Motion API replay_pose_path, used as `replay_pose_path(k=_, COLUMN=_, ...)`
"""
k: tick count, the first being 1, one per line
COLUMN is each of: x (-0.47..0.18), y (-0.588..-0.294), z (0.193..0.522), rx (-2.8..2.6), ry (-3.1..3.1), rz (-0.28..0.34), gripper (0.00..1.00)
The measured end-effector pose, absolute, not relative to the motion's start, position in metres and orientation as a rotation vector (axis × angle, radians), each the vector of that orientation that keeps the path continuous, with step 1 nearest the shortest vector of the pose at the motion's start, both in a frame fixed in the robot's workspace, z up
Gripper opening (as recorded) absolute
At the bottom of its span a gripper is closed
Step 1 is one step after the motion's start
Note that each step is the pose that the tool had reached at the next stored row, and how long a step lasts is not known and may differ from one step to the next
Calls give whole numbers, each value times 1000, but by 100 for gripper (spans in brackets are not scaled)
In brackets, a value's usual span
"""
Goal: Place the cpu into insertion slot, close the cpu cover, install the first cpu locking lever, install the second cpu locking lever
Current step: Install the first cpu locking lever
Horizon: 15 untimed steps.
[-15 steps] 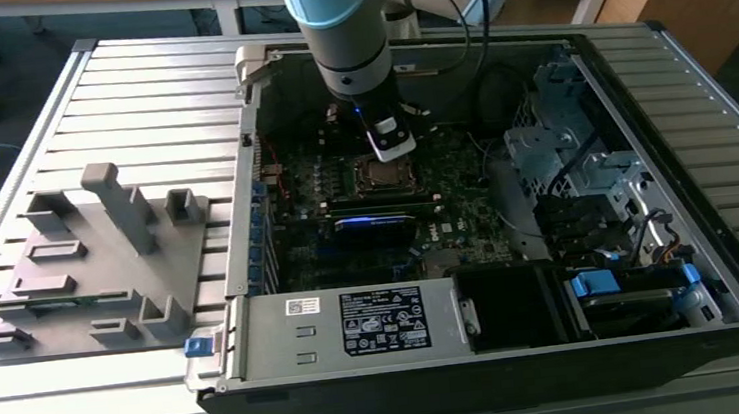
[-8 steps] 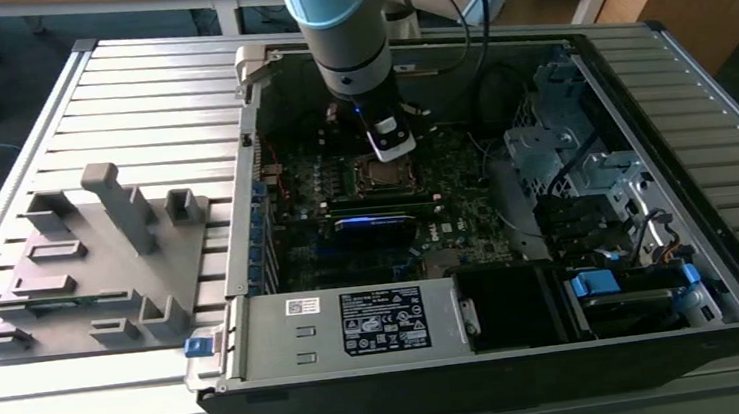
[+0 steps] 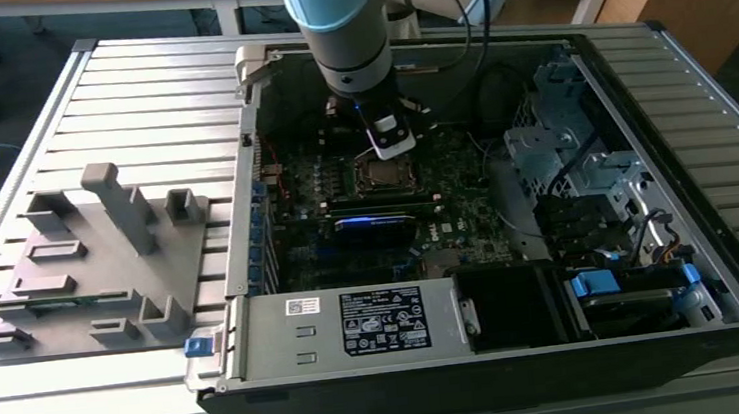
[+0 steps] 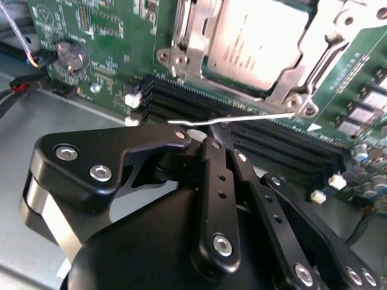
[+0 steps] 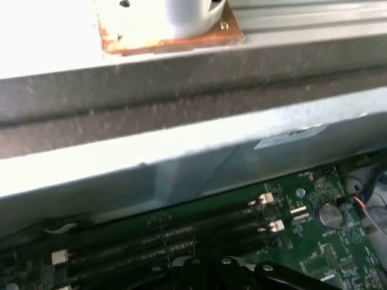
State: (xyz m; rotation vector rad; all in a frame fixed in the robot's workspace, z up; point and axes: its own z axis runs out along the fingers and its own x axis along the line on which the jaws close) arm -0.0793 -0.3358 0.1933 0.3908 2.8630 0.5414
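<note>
The robot arm (image 3: 347, 28) is reaching down into an open black desktop computer case (image 3: 493, 392), which is lying on its side on a slatted grey metal tabletop (image 3: 146, 96). In the exterior view the arm's end is hanging just above the small square insertion slot with the silver rim (image 3: 383, 174), near the middle of the green motherboard (image 4: 109, 30).

In the second wrist view the black claw (image 4: 219, 134) is showing its fingers drawn together with no gap between them. A thin silver wire locking lever (image 4: 260, 116) is crossing right at the fingertips. I cannot tell whether the tips are pinching the wire or only touching it. The lever is running alongside the long black memory slots (image 4: 272, 142), with its far end reaching the corner of the socket.

The small flat square cpu with the dull grey metal face (image 4: 260, 36) is sitting in the insertion slot. The thin silver metal cpu cover frame (image 4: 184, 33) is lying down around the chip's edges, so the chip is showing through the cut-out middle.

A round silver coin battery (image 4: 69, 55) is sitting on the motherboard, well apart from the socket. In the exterior view a large grey power supply box (image 3: 340, 325) is occupying the near end of the case. A grey moulded fixture with upright posts (image 3: 93, 261) is resting on the tabletop toward the exterior view's left, beside the case.
</note>
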Motion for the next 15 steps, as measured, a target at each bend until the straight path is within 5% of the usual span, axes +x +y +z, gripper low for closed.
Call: replay_pose_path(k=15, x=-80, y=-336, z=209, rx=397, ry=2857, rz=595, gripper=10)
